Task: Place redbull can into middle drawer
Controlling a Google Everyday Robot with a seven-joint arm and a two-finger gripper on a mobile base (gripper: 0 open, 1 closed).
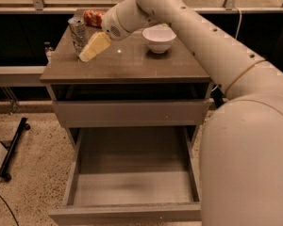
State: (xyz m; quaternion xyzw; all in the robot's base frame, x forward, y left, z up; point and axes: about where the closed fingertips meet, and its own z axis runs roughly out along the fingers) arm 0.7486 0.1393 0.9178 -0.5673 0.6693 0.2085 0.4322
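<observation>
While the robot's white arm (203,36) stretches from the right of the frame toward the upper left, its pincer (85,56) hangs low over the brown surface (132,69) of a cabinet. Its cream tip is just beside the redbull can (77,32), on the can's right side. Whether the pincer is spread or pressed together cannot be told from this angle, nor whether it touches the can. The can stands upright near the upper-left corner of the surface, its shiny silver top showing. Just behind it, toward the top of the frame, lies a crushed orange-red can (93,18). A white bowl (159,38) sits right of centre (close beside the arm's rounded wrist). Below the surface and a dark gap, a plain grey drawer front (132,113) spans the cabinet's width. Beneath that, in the lower half of the frame, the middle drawer (132,173) is pulled wide out, its flat grey floor and side walls in full view. At lower left, a black stand leg (12,149) rests on the speckled floor (37,173).
</observation>
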